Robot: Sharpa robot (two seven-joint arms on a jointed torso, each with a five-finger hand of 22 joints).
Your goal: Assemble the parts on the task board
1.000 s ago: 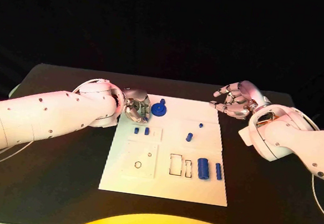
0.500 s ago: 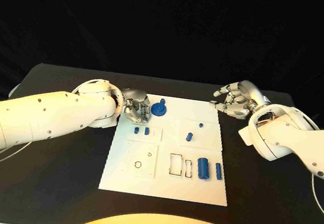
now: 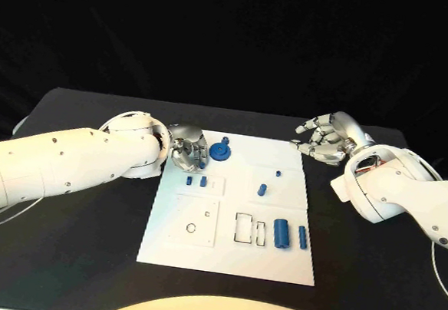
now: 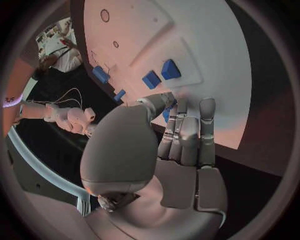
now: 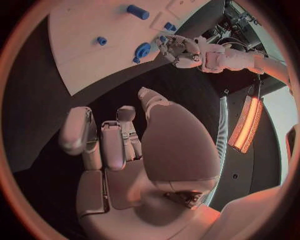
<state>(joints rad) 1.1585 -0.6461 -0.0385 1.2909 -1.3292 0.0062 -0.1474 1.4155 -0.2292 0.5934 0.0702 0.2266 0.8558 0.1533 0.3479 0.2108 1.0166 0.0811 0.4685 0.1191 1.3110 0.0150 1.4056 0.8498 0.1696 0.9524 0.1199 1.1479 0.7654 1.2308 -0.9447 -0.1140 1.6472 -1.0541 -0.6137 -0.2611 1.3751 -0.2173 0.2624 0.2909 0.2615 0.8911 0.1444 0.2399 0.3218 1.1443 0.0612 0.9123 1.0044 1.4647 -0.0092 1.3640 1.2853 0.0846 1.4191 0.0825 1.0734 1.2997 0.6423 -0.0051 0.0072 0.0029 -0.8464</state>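
Note:
The white task board [image 3: 224,240] lies in the middle of the black table. A round blue part [image 3: 220,151] stands at its far left corner. My left hand [image 3: 188,151] is right beside it, fingers straight and close together. In the left wrist view a sliver of another, small blue part [image 4: 166,114] shows between the thumb and the fingers [image 4: 187,125]; whether they grip it is unclear. My right hand [image 3: 327,136] hovers off the board's far right corner with fingers apart [image 5: 103,142], holding nothing.
Other blue parts sit on the board: two small blocks [image 3: 195,181], two small pegs [image 3: 262,189], a thick cylinder [image 3: 281,232] and a thin one [image 3: 303,237] near the rectangular slots [image 3: 244,229]. Bare black table [image 3: 68,243] surrounds the board.
My left hand has shifted slightly nearer along the board's left edge, staying beside the round blue part. The right hand has hardly moved.

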